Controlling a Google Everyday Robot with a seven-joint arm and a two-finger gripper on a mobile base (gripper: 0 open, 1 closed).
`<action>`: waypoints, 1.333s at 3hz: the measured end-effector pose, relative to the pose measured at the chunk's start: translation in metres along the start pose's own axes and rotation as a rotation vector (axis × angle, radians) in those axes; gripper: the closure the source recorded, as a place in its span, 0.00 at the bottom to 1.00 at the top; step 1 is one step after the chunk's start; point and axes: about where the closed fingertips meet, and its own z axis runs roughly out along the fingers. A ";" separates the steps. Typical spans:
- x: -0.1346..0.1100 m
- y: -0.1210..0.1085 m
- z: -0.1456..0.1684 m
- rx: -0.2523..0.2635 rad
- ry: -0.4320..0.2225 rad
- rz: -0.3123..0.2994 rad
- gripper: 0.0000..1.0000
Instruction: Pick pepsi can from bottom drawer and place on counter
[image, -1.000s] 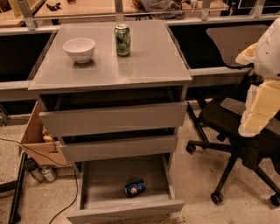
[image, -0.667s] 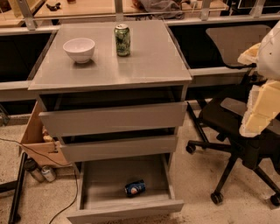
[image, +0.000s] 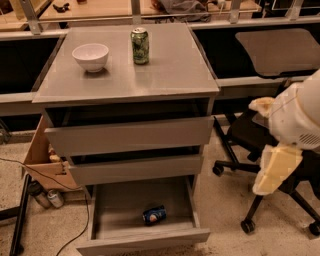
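At nine o'clock of the view, one cardboard box sits beside the cabinet. On the counter, one white bowl stands at ten o'clock and one green can at twelve. Of three grey drawers, only the bottom drawer is pulled well out. The one pepsi can lies on its side in it, at six o'clock, near the front wall. One office chair stands at three o'clock. The single gripper shows before it, well apart from the can; whether it is open or closed I cannot tell. Risks, as I judge them: the lying can may roll from a grasp, the arm may clip the jutting middle drawer going down, and the green can could be knocked at placing.
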 end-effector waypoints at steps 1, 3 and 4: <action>-0.003 0.019 0.070 -0.025 -0.028 -0.082 0.00; -0.011 0.040 0.209 -0.121 -0.011 -0.273 0.00; -0.005 0.053 0.273 -0.189 -0.026 -0.338 0.00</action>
